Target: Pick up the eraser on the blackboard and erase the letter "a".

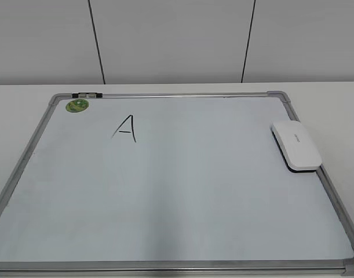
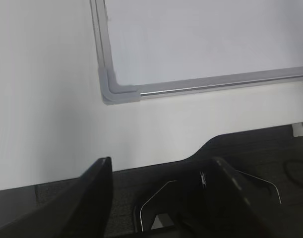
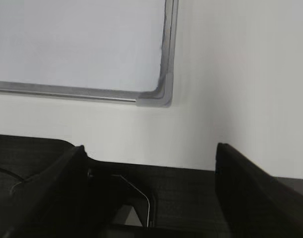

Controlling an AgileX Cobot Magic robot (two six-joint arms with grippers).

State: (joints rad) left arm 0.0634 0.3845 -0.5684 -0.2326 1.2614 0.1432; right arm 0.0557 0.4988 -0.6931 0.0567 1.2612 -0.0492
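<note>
Both grippers, left and right, hang spread and empty off the table's near edge.
On the blackboard, the eraser overlaps the right frame; only a capital "A" shows. Grasping on the sloped frame risks slipping.

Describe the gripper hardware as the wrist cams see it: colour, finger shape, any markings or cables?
Left gripper: two black, matte fingers, broad and flat-faced, tapering to blunt tips. No markings or cables are visible on them.

Right gripper: the same black, slab-like fingers with straight inner faces and squared tips, also unmarked.

Neither arm shows in the exterior view, so arm colour and cabling cannot be judged.
</note>
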